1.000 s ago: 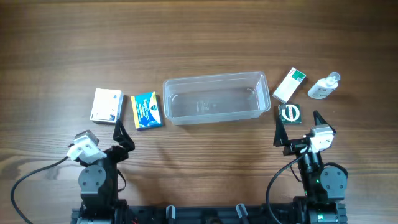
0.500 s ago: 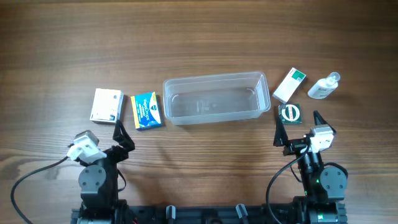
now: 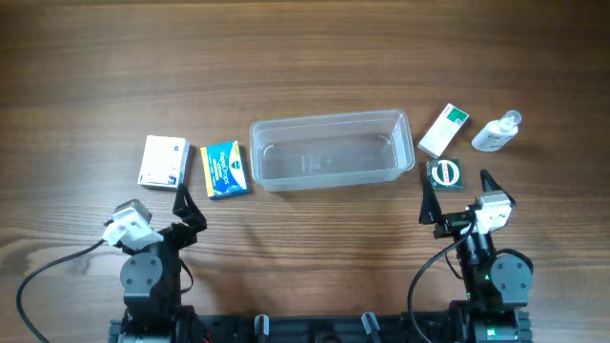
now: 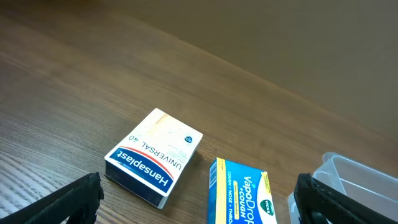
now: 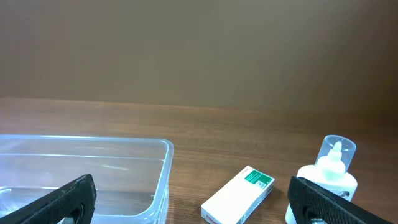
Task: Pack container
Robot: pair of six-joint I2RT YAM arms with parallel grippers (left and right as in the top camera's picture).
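The clear plastic container [image 3: 330, 151] sits empty at the table's middle; its rim shows in the right wrist view [image 5: 163, 163] and its corner in the left wrist view [image 4: 348, 180]. A white Hansaplast box [image 3: 163, 160] [image 4: 155, 157] and a blue-yellow VapoDrops box [image 3: 225, 169] [image 4: 241, 196] lie left of it. A white-green box [image 3: 443, 130] [image 5: 239, 194], a small white bottle [image 3: 497, 132] [image 5: 329, 174] and a dark green square box [image 3: 443, 173] lie to its right. My left gripper [image 3: 189, 200] and right gripper [image 3: 456, 195] are open, empty, near the front edge.
The wooden table [image 3: 305, 57] stretches far behind the items. Both arm bases stand at the front edge with black cables trailing.
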